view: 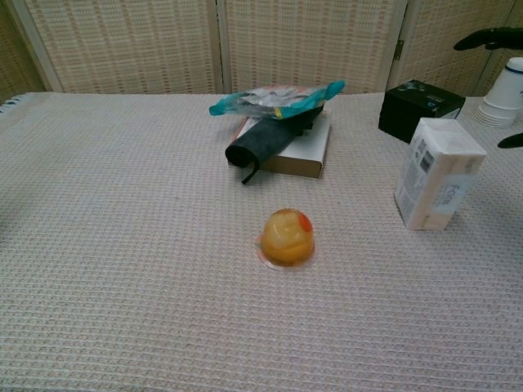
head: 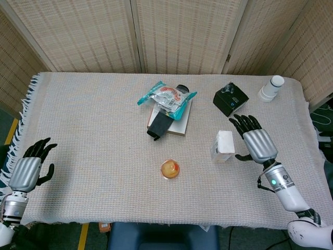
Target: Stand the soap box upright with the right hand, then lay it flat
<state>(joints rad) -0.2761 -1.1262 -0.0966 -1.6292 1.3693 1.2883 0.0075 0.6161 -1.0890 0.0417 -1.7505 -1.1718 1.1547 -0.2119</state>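
Far off at the near-left corner of the table [head: 93, 130], well away from the soap box, the left hand [head: 28, 169] hovers with its dark fingers [head: 39, 148] spread and nothing in them. Toward the soap box sits a small orange jelly cup [view: 287, 237], nearer the front edge than the box and well apart from it. Behind the cup, farther from the soap box toward the back, a flat white carton [view: 298, 151] carries a black roll [view: 265, 145] and a teal snack packet [view: 278, 96].

Then the soap box [view: 437, 173] itself: a white carton with printed sides, standing upright on its small end on the woven cloth, untouched. I would judge it light and stiff, thin card over a bar, so it should tip easily and not crush under a mild squeeze. Its faces look smooth, maybe a bit slick. The best hold seems to be across the two broad faces near the top, or simply a push on the upper edge to lower it onto a wide face, steadied so it does not flop.

Just beside the soap box on its right, the right hand [head: 255, 143] is open, fingers [head: 244, 122] fanned, thumb near the box but not touching. Behind the box are a black box [head: 230, 99] and a white cup stack [head: 271, 87].
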